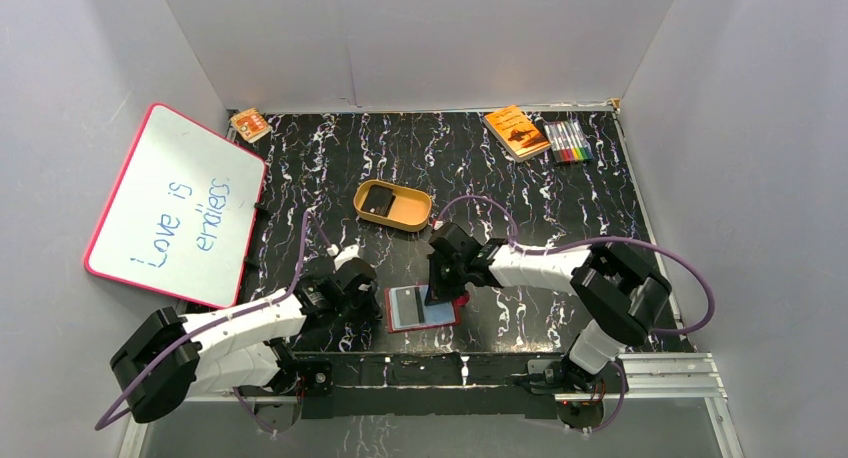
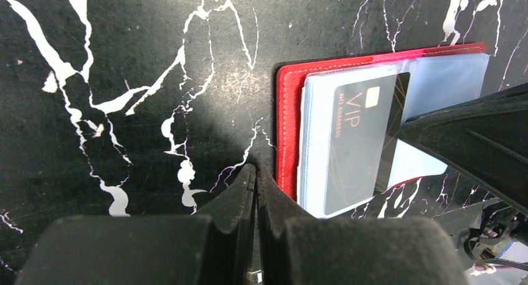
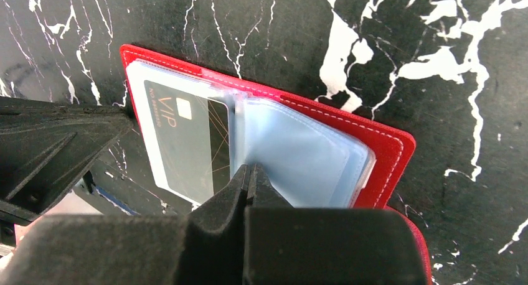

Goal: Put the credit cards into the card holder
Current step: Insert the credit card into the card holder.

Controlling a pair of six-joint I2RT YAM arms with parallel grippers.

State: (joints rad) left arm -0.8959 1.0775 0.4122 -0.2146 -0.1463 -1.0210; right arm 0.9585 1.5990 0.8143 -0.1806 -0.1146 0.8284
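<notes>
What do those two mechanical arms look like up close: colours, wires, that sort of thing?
Both the left arm and right arm have white tube-like links between chunky black joint housings. A thin purple cable loops along each. Each ends in a matt black pincer, left pincer and right pincer, with two wedge-shaped fingers tapering to a point. Small pale markings visible near each pincer.

I'm working over a black tabletop [image 1: 300, 168] veined with white and purple. Near my edge, about the middle, the red card holder [image 1: 405, 310] lies open and flat on it, clear pockets up. Further back sits a tan oval dish [image 1: 418, 210]. In the far right corner an orange booklet [image 1: 516, 131] lies just beside a pack of markers [image 1: 567, 140]. A small orange box [image 1: 250, 125] sits far left. A pink-framed whiteboard [image 1: 178, 206] is propped along the left edge.
</notes>
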